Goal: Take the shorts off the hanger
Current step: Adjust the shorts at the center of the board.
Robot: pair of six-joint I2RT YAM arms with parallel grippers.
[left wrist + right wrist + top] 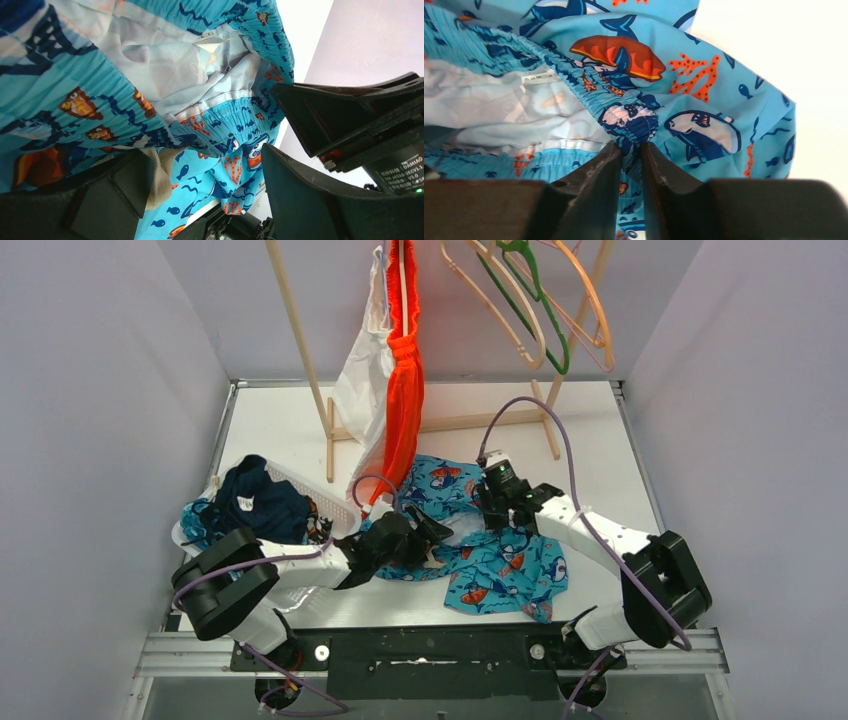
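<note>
Right wrist view showed our right tool (630, 149) pinched onto the elastic waistband (589, 80) of the teal shark-print fabric shorts (704, 127), which lay on the white bench (280, 420). Our left tool (428, 530) gaped open beside them. We judged a deeper waistband bite wise before lifting.

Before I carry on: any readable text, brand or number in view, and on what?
"DAMIAO": label on the black motor casing, left wrist view.
Small print under it: too blurred to read.
The white sewn-in tag inside the teal shark-print fabric shorts: unreadable.
</note>
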